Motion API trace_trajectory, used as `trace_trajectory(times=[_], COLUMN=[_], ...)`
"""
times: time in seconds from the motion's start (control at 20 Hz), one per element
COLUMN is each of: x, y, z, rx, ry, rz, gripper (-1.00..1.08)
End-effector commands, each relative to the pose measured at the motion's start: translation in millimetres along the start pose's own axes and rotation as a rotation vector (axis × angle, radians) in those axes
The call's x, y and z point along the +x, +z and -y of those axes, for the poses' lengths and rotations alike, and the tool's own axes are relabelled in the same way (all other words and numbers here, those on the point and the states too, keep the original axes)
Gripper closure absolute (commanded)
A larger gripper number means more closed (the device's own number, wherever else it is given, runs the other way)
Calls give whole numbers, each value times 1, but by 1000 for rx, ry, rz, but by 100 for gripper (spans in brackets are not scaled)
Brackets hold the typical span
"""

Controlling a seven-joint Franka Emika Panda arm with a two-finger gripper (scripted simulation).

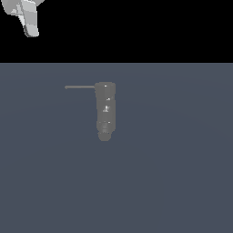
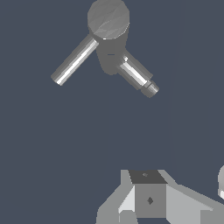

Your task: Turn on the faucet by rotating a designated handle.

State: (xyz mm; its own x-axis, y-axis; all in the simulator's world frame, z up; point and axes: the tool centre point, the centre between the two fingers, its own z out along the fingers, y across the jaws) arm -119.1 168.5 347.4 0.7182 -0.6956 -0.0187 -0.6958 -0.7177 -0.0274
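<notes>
Approach comes first, I judge: the gripper [image 1: 30, 31], its jaw state impossible to tell, hangs well apart from the faucet [image 1: 105, 109] mid-floor, so it should descend beside the handle [image 1: 79, 87] near its free tip and push sideways.
</notes>
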Motion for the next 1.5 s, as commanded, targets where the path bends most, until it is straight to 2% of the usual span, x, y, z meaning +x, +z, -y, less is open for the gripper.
trace_trajectory(times=[0.0,0.8,1.45], x=[5,50,109], y=[9,65,116], z=[13,80,128], rx=[1,-4,-14], ry=[47,329,591], rz=[-1,-10,-24], gripper=[108,108,108])
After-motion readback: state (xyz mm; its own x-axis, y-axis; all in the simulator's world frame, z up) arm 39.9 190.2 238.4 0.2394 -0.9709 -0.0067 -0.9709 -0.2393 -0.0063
